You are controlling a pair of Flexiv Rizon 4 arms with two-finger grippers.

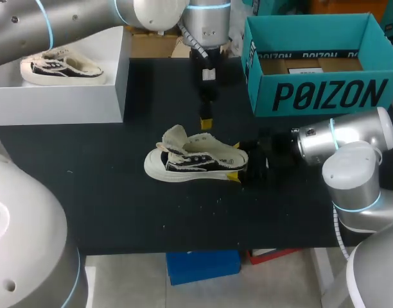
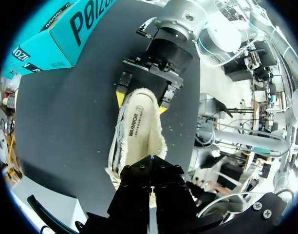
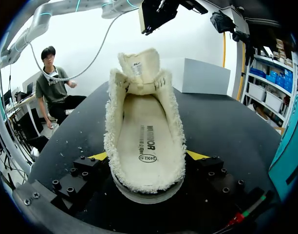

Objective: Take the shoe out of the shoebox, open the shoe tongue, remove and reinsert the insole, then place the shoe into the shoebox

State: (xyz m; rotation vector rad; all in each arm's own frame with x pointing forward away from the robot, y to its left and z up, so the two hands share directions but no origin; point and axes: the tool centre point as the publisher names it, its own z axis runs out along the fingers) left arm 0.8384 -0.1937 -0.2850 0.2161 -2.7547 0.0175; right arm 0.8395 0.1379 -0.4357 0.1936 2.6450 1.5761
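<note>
From above, the shoe (image 1: 195,160) stands on its sole near the middle of the black surface (image 1: 106,205), toe toward the left edge and heel toward the right edge. Its tongue (image 1: 176,136) is lifted forward over the toe. The right hand (image 1: 237,163) comes in low from the right edge and is clamped on the heel, one yellow tip on each side. The left hand (image 1: 206,122) hangs over the surface just behind the shoe, on the far side, pointing down; its yellow tips sit together with nothing between them. The teal shoebox (image 1: 312,96) stands open at the far right corner, well apart from the shoe. A white block (image 1: 61,99) at the far left corner carries a second shoe (image 1: 61,67).

From the left wrist, the shoe lies below the left hand, not touching it, its opening facing up and the pale insole (image 2: 141,131) showing inside. The right hand grips the heel at the far end.

From the right wrist, the heel sits between the yellow tips, both pressed against its fuzzy sides. The insole lies flat inside and the tongue stands upright at the far end.
</note>
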